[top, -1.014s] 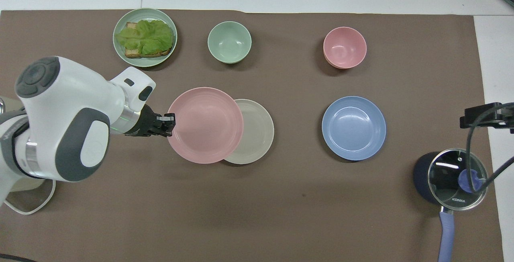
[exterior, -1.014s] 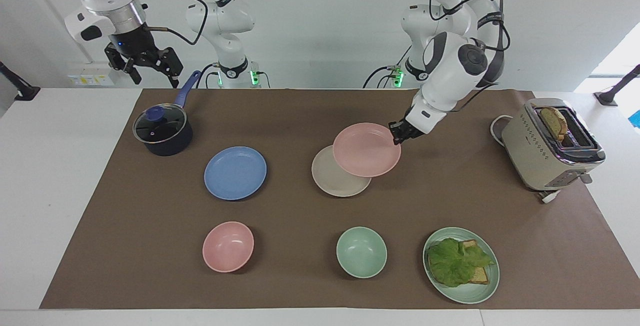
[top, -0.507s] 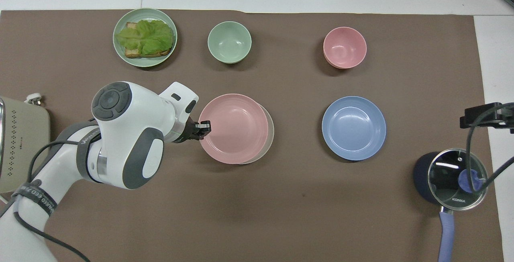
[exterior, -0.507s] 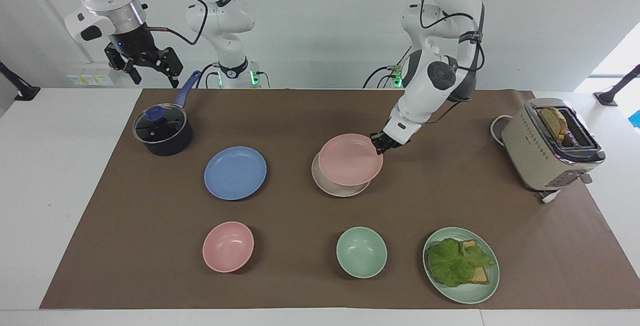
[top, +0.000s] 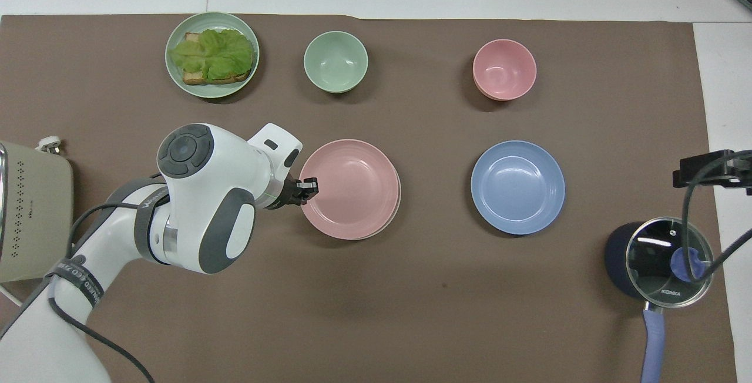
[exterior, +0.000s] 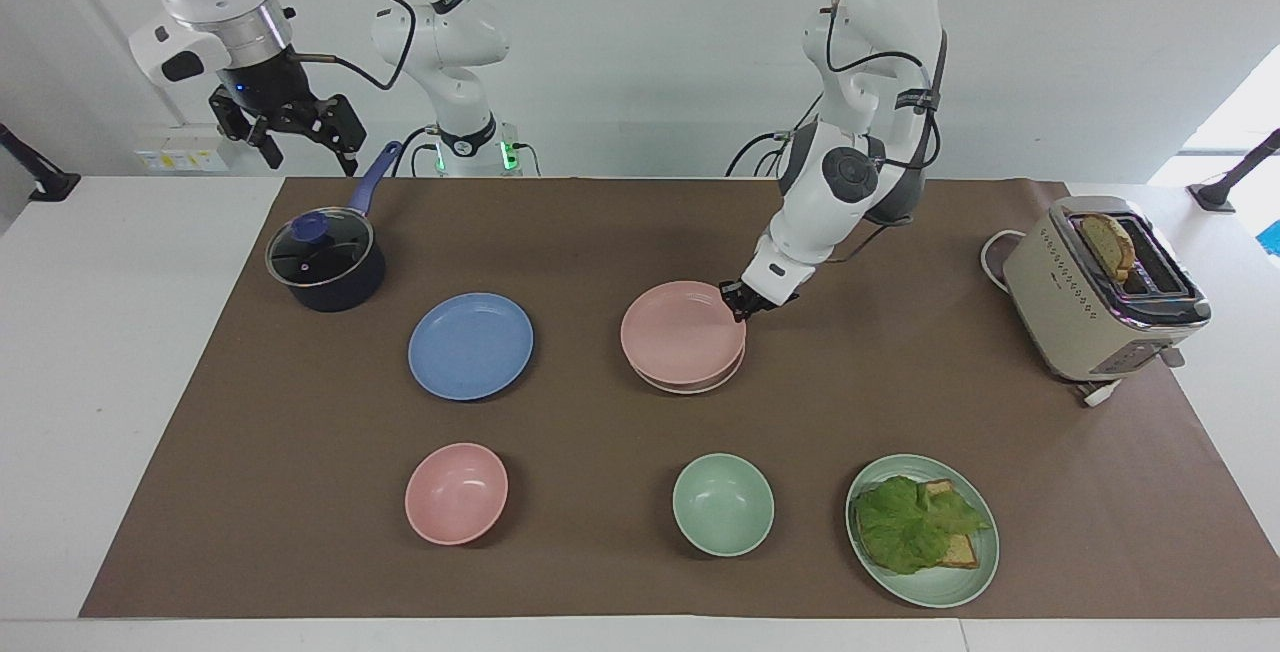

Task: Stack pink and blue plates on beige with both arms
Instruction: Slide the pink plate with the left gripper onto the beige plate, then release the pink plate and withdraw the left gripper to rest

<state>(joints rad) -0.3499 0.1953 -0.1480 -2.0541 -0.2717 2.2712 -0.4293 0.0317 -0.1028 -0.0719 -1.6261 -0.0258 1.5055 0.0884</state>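
The pink plate (exterior: 683, 332) (top: 351, 188) hangs almost centred over the beige plate (exterior: 690, 389), of which only a thin rim shows. My left gripper (exterior: 735, 300) (top: 309, 186) is shut on the pink plate's rim, on the side toward the left arm's end of the table. I cannot tell whether the two plates touch. The blue plate (exterior: 470, 346) (top: 517, 187) lies flat on the mat beside them, toward the right arm's end. My right gripper (exterior: 300, 137) waits open and raised above the pot, holding nothing.
A dark pot with a glass lid (exterior: 325, 262) (top: 661, 259) stands at the right arm's end, a beige toaster (exterior: 1095, 292) (top: 29, 212) at the left arm's end. Farther from the robots stand a pink bowl (exterior: 456, 492), a green bowl (exterior: 722, 504) and a green plate (exterior: 960, 582) with lettuce and bread.
My left gripper has carried the pink plate toward the right arm's end and lower, from partly overlapping the beige plate to almost covering it. The right arm has not moved.
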